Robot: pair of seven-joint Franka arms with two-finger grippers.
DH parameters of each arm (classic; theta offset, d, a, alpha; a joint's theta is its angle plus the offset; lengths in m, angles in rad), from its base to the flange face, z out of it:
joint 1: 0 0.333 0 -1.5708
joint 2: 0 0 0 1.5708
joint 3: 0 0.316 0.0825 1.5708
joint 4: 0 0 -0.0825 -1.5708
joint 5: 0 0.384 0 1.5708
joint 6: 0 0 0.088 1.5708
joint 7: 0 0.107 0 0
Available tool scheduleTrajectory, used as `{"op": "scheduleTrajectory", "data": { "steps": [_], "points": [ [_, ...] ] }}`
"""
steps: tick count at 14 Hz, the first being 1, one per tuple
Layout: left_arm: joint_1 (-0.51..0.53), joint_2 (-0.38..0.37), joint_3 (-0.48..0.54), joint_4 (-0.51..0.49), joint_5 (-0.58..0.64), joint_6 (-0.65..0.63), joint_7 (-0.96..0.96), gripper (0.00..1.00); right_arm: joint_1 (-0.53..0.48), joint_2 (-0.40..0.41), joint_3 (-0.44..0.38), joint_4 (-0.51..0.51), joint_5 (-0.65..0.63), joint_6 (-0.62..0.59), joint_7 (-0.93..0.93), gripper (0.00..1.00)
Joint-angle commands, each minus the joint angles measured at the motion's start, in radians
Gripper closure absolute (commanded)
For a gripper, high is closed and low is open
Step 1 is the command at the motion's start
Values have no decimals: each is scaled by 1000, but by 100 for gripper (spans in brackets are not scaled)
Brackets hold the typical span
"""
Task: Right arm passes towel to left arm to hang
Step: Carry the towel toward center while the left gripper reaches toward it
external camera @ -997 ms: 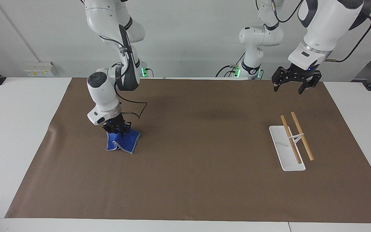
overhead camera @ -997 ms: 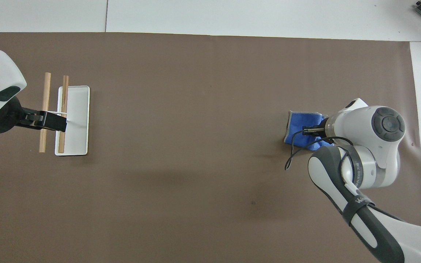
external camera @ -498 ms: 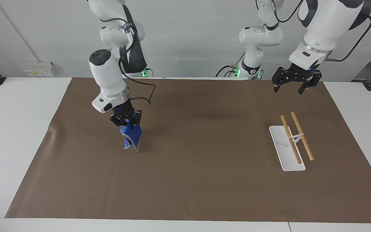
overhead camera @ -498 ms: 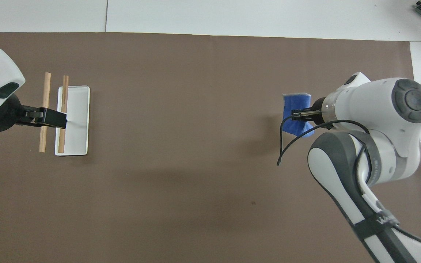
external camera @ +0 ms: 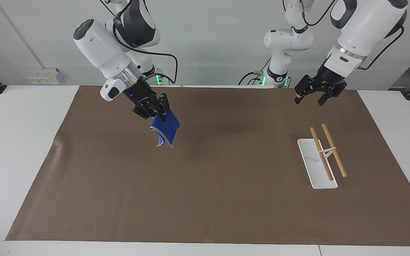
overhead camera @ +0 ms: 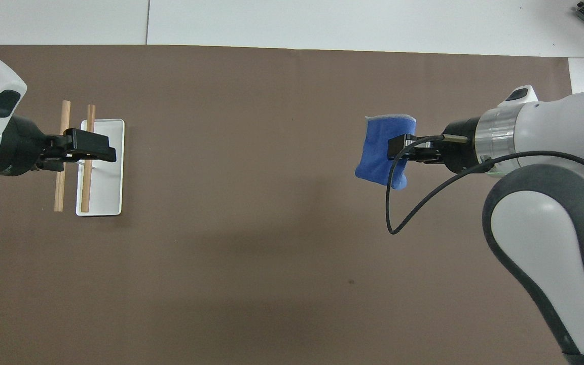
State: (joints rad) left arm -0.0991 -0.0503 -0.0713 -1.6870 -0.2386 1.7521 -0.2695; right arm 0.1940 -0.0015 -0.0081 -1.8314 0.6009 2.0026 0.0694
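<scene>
Blue terry towel (external camera: 166,129), off the brown mat (external camera: 205,199) a second ago, now dangles from the clenched right gripper (external camera: 154,108); the left gripper (external camera: 313,94) waits spread above the wooden-bar rack (external camera: 324,156), handover next.

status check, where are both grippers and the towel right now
Right gripper shut on small royal-blue terry towel, airborne over brown mat. Left gripper open, empty, above white-based wooden-bar rack. Nothing between them.

The right gripper (external camera: 158,111) pinches the blue towel (external camera: 166,131), which hangs clear above the brown mat (external camera: 205,199), at ten o'clock. The left gripper (external camera: 311,99), fingers apart, hovers at two o'clock above the rack (external camera: 319,167).
</scene>
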Motion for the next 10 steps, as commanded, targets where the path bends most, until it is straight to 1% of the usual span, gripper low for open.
{"op": "scheduleTrajectory", "data": {
  "steps": [1, 3, 5, 7, 10],
  "points": [
    [-40, -39, 2, -77, -65, 108, -143, 0, -8, -21, 5, -23, 185, -42, -23, 100],
    [-82, -48, 2, -105, -91, 156, -232, 0, -10, -38, 5, -63, 326, -42, -33, 100],
    [-125, -59, 2, -135, -155, 207, -310, 0, -14, -43, 4, -115, 469, -39, -97, 100],
    [-198, -74, 2, -177, -163, 282, -426, 0, -8, -41, 5, -163, 607, -21, -144, 100],
    [-299, -79, 2, -195, -176, 415, -632, 0, 18, -28, 5, -201, 756, 34, -207, 100]
  ]
}}
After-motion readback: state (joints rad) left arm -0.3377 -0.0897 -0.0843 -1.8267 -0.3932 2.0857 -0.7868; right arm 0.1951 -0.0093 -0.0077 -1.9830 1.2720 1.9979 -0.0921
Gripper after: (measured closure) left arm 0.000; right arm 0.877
